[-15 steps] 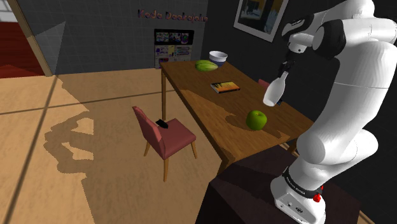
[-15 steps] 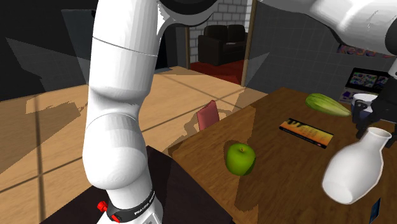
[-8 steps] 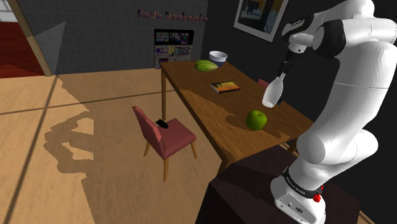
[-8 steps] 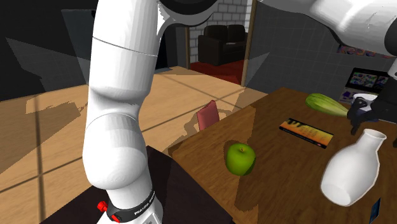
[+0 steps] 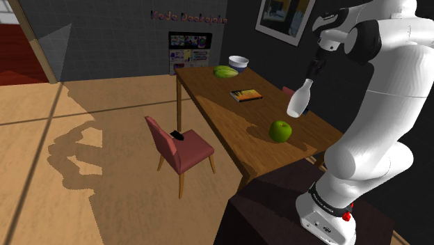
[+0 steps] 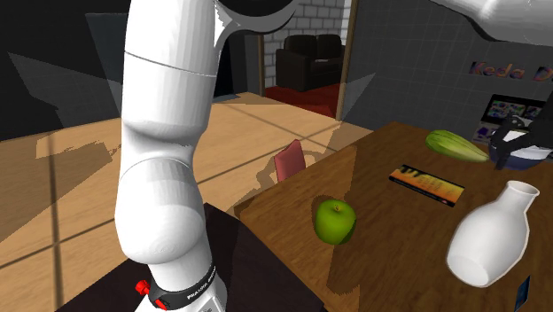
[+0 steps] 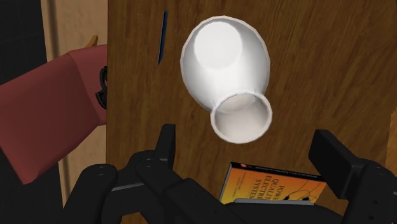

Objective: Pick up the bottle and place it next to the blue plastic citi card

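**Shoulder view:** The smooth white bottle, bulbous with a narrow neck, is leaning on the wood-grained desk, beyond the round green apple. The black pincer is hanging just above the neck. Half a second ago it was level with the neck.

**Second exterior view:** The bottle is sitting where it was. The thin blue card is lying just beside its base. The pincer is now standing higher, apart from the flared mouth.

**Wrist view:** The pincer is standing spread, its fingers touching nothing. The bottle is showing a round rim, and the card is lying near its body. A flat book is lying close to the fingers.
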